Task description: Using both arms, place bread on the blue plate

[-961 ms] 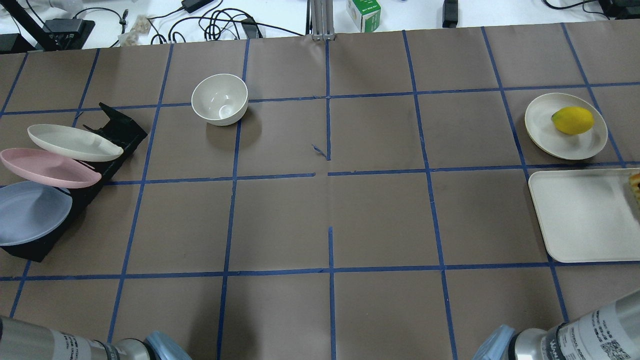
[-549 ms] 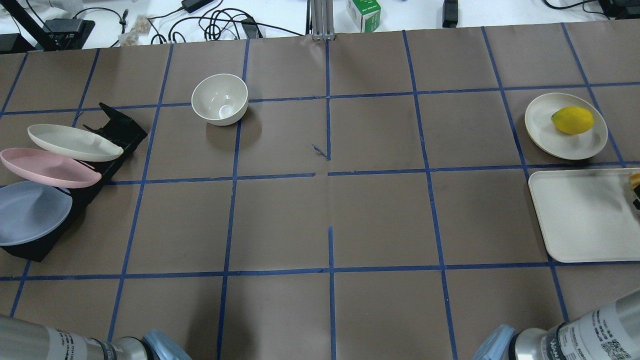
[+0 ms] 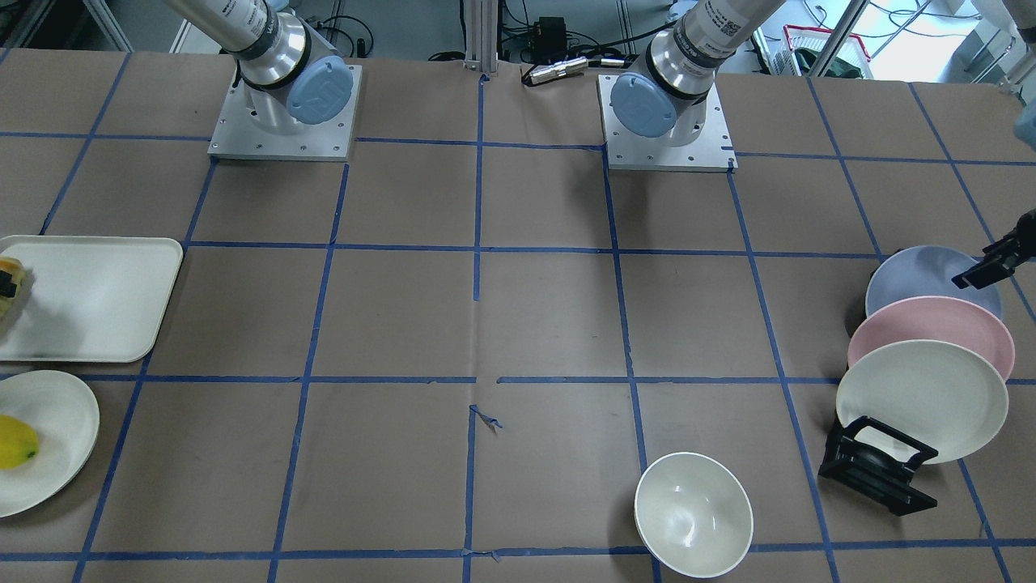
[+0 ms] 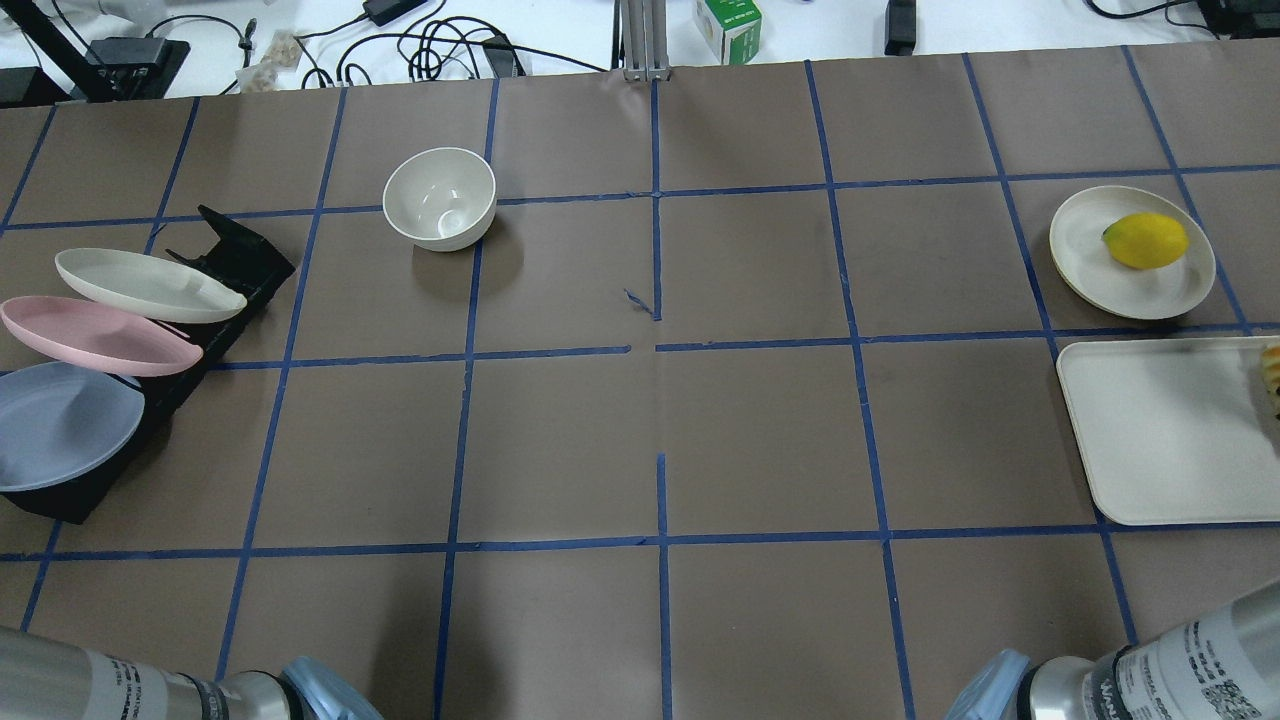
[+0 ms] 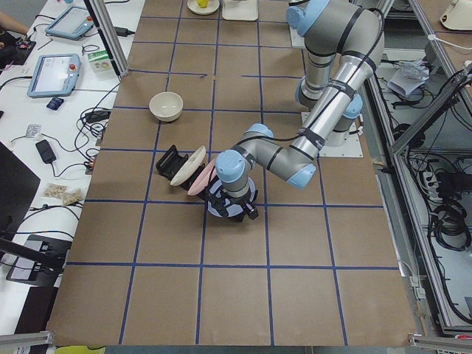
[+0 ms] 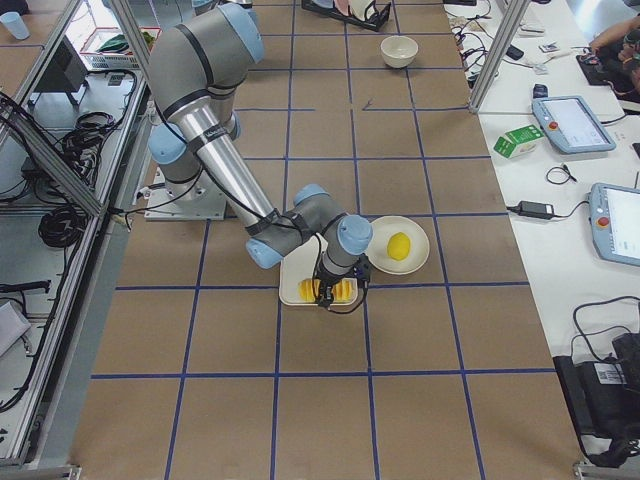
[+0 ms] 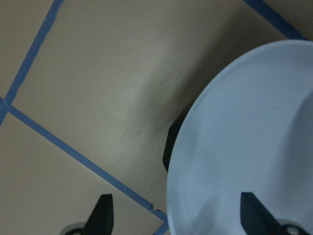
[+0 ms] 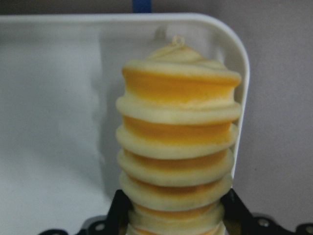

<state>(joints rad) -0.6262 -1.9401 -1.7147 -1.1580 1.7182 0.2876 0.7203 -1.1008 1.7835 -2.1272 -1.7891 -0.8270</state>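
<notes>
We're watching the right gripper [image 8: 176,218] closing around the one bread [image 8: 178,147] on the single tray [image 8: 49,98], overhead's right edge. The left gripper [image 7: 176,218] is gaping wide, straddling the blue plate [image 7: 244,137] rim; three are sharing one rack [image 3: 878,474], counting pink plate [image 3: 931,328], cream plate [image 3: 923,397]. Left arm [image 5: 310,140] and right arm [image 6: 225,160] are stretching low, outward.

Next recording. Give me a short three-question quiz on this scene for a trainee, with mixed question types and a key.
1. True or false: the bread lies on the blue plate.
2. What holds the yellow fruit? A) the bowl B) the small round plate C) the blue plate
3. Fill in: in the rack, the plate between the blue plate and the cream plate is ____.
Key: 1 false, it lies on the tray; 2 B; 3 pink.
</notes>
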